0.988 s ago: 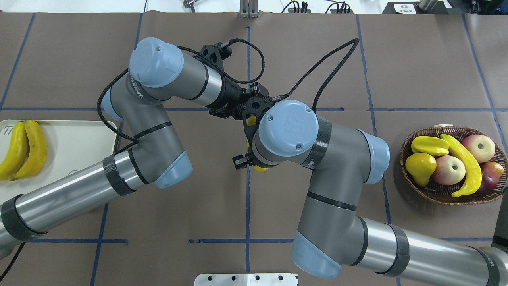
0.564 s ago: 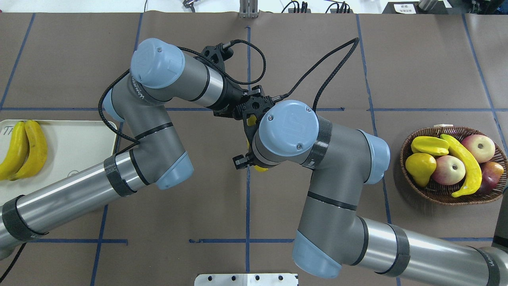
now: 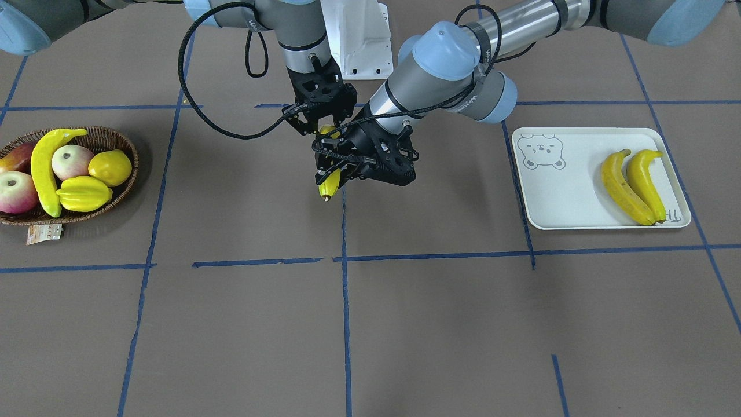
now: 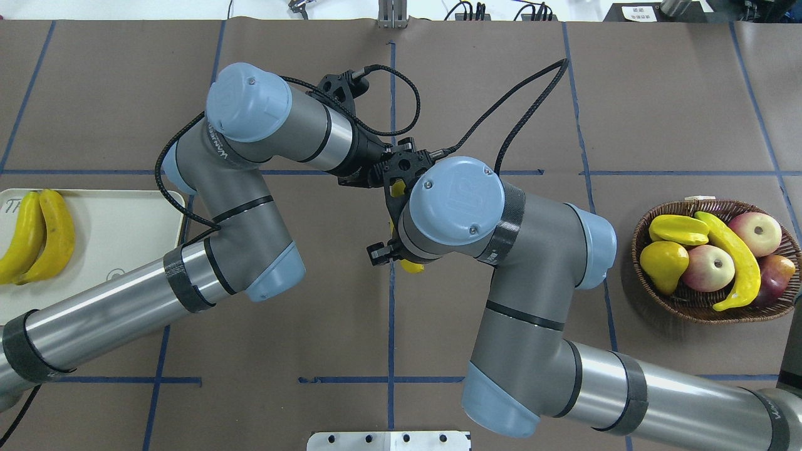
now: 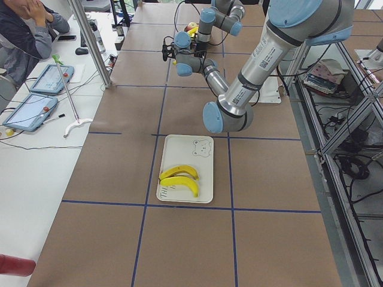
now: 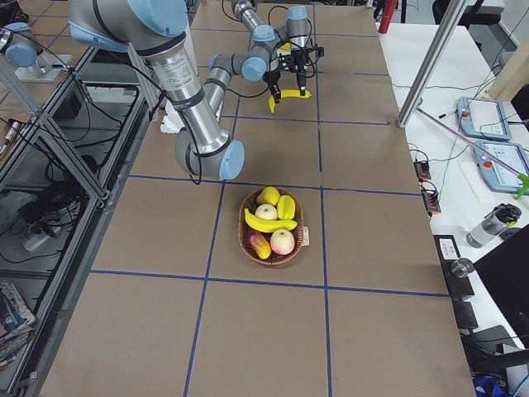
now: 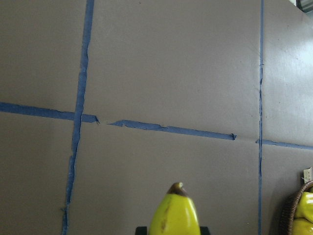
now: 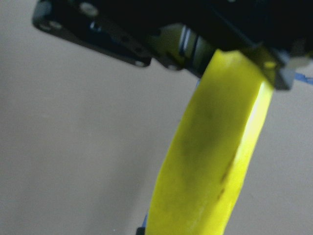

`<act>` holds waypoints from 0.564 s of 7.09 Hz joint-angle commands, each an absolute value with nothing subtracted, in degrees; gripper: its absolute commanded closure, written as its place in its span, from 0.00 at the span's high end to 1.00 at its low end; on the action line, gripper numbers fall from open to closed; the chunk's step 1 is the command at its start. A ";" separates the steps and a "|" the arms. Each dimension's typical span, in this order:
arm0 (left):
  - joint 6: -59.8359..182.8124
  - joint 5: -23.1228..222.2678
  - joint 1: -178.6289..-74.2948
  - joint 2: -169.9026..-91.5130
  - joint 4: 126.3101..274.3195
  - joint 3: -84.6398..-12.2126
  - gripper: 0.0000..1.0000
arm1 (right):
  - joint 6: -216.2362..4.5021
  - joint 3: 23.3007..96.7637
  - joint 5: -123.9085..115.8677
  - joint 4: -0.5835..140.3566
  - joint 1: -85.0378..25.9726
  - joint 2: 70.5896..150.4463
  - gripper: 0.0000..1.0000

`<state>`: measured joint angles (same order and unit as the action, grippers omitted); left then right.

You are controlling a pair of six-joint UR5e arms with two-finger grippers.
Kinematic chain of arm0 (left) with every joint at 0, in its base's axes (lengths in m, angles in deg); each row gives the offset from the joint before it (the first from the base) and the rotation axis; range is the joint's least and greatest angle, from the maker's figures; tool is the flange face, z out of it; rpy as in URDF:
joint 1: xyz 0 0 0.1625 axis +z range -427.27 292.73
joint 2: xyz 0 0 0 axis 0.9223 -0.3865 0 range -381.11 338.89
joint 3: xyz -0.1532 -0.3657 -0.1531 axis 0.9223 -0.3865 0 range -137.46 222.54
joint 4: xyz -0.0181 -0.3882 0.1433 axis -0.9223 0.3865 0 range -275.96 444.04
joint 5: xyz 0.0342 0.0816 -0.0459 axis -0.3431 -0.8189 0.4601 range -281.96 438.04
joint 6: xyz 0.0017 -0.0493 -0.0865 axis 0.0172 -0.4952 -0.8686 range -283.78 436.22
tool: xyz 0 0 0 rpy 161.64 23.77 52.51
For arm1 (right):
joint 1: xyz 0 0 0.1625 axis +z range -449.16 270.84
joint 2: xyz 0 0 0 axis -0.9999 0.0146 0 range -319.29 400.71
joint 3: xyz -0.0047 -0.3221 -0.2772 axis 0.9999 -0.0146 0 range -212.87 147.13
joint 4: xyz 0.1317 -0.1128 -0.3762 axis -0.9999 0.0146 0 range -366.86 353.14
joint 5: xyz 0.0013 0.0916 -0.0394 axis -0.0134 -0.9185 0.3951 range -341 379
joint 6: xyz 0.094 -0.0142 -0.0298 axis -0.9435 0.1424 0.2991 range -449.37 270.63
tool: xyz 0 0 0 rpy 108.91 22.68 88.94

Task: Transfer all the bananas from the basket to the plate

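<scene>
One banana [image 3: 329, 184] hangs above the table's middle, where both arms meet. My right gripper [image 3: 324, 124] holds its end nearer the robot, and my left gripper [image 3: 338, 168] is closed around the far end. The left wrist view shows its dark tip [image 7: 177, 188] between my fingers. Another banana [image 4: 739, 257] lies across the fruit in the wicker basket [image 4: 639, 232] at the right. Two bananas [image 4: 37, 235] lie side by side on the off-white plate [image 4: 119, 225] at the left.
Red-and-cream apples [image 4: 708, 268], a ridged starfruit [image 4: 678, 229] and a round yellow fruit [image 4: 663, 263] share the basket. A paper tag [image 3: 43, 233] hangs at its rim. The white robot base [image 3: 356, 40] stands between the arms. A person [image 5: 30, 30] sits at a side table.
The left arm has shifted very slightly toward the robot. The banana and the right arm have stayed almost still.
</scene>
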<state>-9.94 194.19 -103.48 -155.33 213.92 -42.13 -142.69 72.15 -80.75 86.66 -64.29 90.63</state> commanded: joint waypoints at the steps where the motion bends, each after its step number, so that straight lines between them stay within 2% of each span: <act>1: -9.65 194.49 -103.57 -154.89 213.50 -42.18 0.00 | -143.24 73.29 -81.10 87.09 -63.94 91.16 1.00; 4: -9.74 197.82 -104.79 -151.46 210.71 -43.67 0.00 | -143.24 75.83 -82.33 87.27 -60.79 92.56 1.00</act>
<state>-9.62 196.00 -104.11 -152.73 212.63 -42.74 -143.23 74.62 -81.66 87.22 -62.08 91.65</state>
